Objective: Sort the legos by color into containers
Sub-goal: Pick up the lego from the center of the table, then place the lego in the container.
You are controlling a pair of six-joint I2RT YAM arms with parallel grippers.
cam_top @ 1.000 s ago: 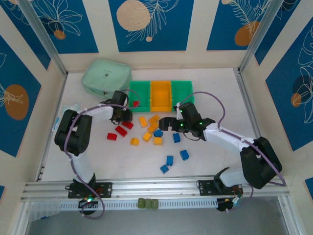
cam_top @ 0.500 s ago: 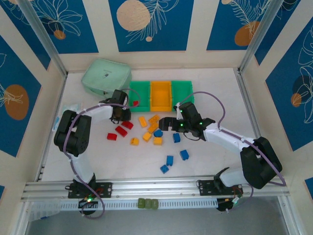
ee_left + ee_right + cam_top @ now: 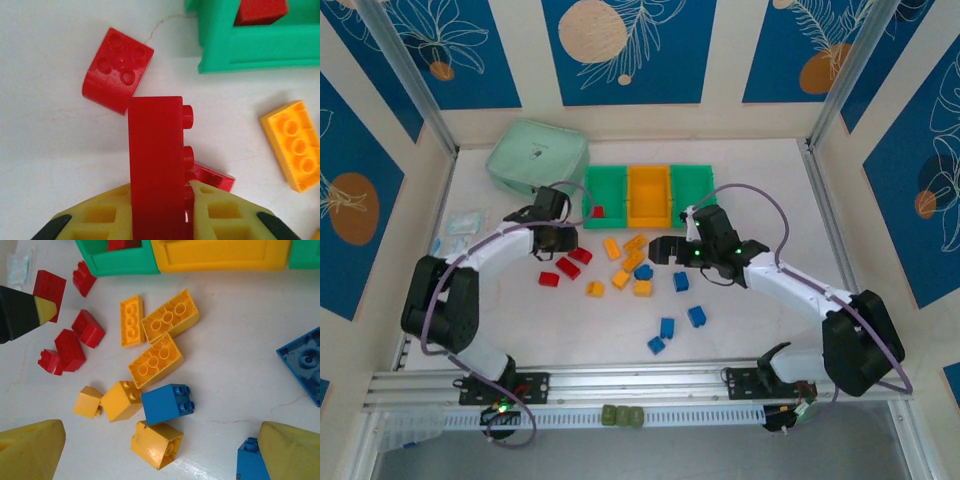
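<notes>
Between the jaws of the left gripper (image 3: 160,195) a red brick (image 3: 155,145) is pinched across its studded top and underside, near the green bin (image 3: 215,45). Light, hard, slick plastic: flat faces should hold best, studs may slip. Right gripper (image 3: 160,450) hangs wide open over orange bricks (image 3: 155,362) and a blue brick (image 3: 167,402)

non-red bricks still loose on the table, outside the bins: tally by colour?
Orange-yellow bricks: 6
Blue bricks: 6, counting the upturned one seen from the right wrist
Total: 12
</notes>
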